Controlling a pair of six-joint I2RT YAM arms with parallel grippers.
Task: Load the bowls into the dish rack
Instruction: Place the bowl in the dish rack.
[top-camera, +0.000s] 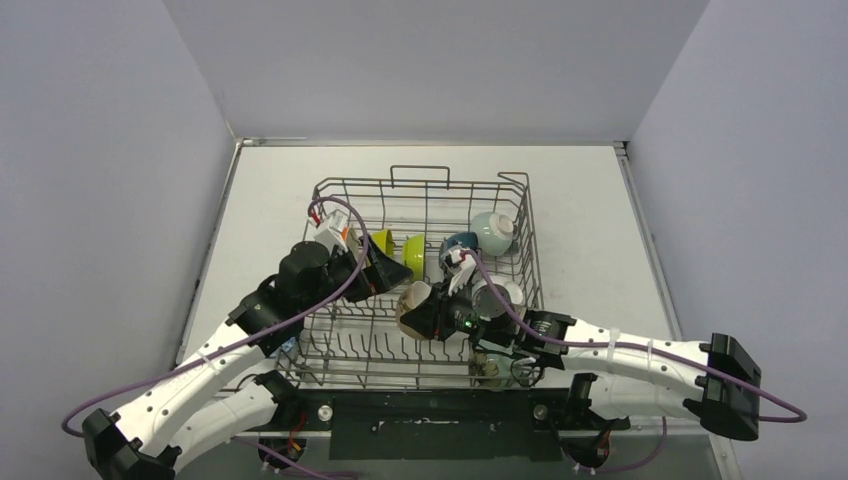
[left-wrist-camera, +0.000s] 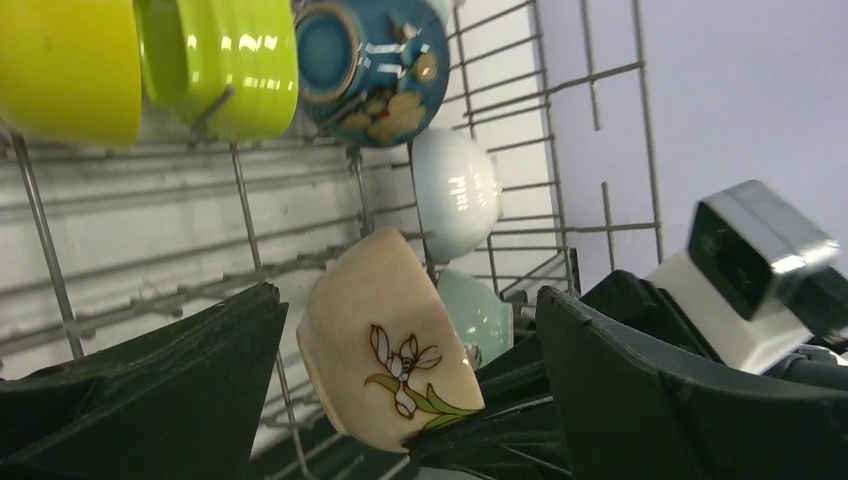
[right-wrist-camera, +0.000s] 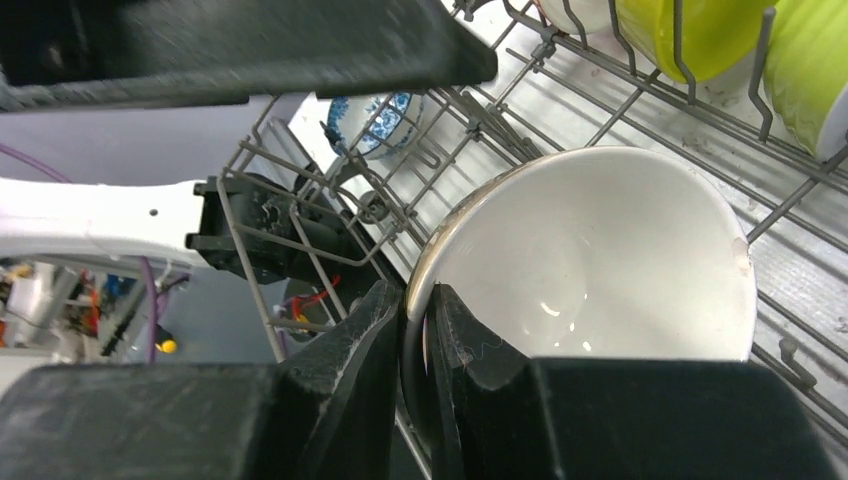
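Pinching the rim of the beige bowl (left-wrist-camera: 375, 350), the right jaws are holding it tipped on its side above the dish rack (top-camera: 345, 345) amid the desk (top-camera: 600, 200), mouth facing its right edge; the left jaws are gaping wide, empty.

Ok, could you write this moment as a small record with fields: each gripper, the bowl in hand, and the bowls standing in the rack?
left gripper: open, holding nothing, over the dish rack
right gripper: shut on the rim of the beige bowl
beige bowl: tilted, above the rack
racked: yellow bowl, lime bowl, dark blue bowl, pale green bowl
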